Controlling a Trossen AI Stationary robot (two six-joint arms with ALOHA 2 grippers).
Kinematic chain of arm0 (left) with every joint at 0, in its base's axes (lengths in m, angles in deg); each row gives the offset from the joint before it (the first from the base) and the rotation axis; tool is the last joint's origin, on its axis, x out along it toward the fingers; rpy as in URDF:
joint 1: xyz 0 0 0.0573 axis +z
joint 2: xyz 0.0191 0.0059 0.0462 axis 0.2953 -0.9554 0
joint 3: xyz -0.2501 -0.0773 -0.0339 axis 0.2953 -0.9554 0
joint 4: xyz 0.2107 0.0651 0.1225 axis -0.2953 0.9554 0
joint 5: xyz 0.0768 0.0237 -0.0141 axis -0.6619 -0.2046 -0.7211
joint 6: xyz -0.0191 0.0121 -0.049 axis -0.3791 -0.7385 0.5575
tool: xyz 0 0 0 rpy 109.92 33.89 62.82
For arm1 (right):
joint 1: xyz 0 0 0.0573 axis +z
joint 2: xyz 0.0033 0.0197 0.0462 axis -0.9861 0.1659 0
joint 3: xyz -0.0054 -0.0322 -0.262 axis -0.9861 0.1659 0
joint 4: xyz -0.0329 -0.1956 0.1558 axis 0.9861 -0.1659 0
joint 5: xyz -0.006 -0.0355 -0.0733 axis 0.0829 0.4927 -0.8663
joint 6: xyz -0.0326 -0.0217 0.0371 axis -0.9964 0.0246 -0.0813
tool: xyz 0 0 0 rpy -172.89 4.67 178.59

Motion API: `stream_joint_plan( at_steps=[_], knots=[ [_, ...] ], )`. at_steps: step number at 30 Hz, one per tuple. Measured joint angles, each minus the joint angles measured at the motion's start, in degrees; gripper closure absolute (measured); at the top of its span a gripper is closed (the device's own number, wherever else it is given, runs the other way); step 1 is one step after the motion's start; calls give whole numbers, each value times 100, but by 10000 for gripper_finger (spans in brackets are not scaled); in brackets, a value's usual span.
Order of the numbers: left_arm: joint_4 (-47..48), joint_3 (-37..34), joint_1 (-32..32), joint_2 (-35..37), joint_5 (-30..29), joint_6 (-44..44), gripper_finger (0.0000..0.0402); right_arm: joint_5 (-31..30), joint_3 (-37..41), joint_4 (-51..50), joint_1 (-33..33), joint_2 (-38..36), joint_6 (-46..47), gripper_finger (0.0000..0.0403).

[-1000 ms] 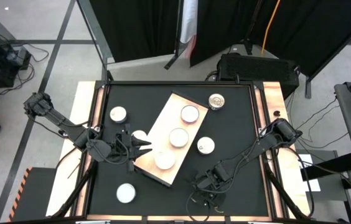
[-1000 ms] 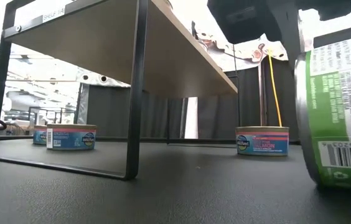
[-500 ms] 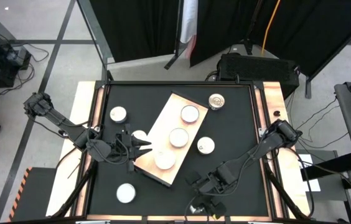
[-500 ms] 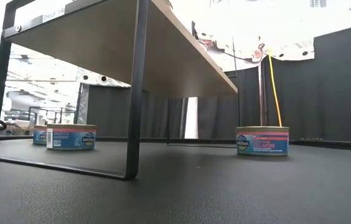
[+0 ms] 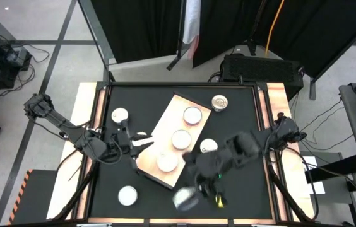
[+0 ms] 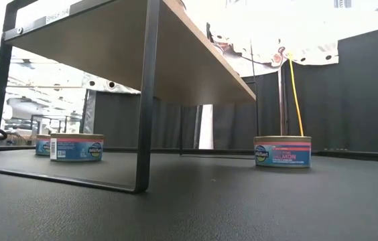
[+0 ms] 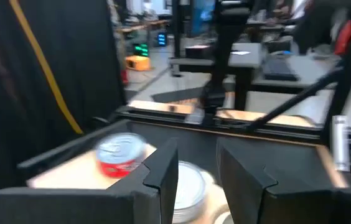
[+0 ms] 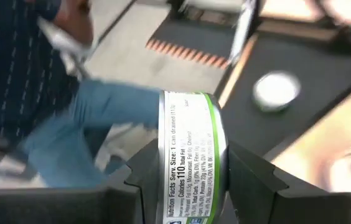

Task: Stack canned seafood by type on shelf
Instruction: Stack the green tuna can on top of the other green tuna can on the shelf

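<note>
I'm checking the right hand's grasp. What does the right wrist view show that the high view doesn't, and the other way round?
Only the right wrist view: the green-labelled tin clamped edge-on between the right hand's fingers, and a person's legs beyond the table. Only the high view: the left hand beside the shelf, and three tins on the shelf. Both: the held tin and the black tabletop.

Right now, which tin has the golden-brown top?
The tin on the black tabletop just off the shelf's far end; every other lid is silver-white.
</note>
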Motion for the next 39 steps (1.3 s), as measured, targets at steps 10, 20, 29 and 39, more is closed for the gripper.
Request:
stream_joint_plan(
  at_steps=[10, 20, 29, 39],
  knots=[
    [92, 0, -135, 409, -1384, -894, 289, -48, -448, -844, -1251, -269, -56, 252],
    [961, 0, -372, 790, -2284, -986, 288, -990, -320, -1496, -1688, -444, 687, 251],
    [1279, 0, -376, 798, -2296, -1000, 288, -1685, 472, -1523, -1718, -504, 1016, 250],
    [1273, 0, -376, 809, -2296, -1041, 288, -2104, 2141, -1175, -1711, -2068, 1525, 250]
  ],
)
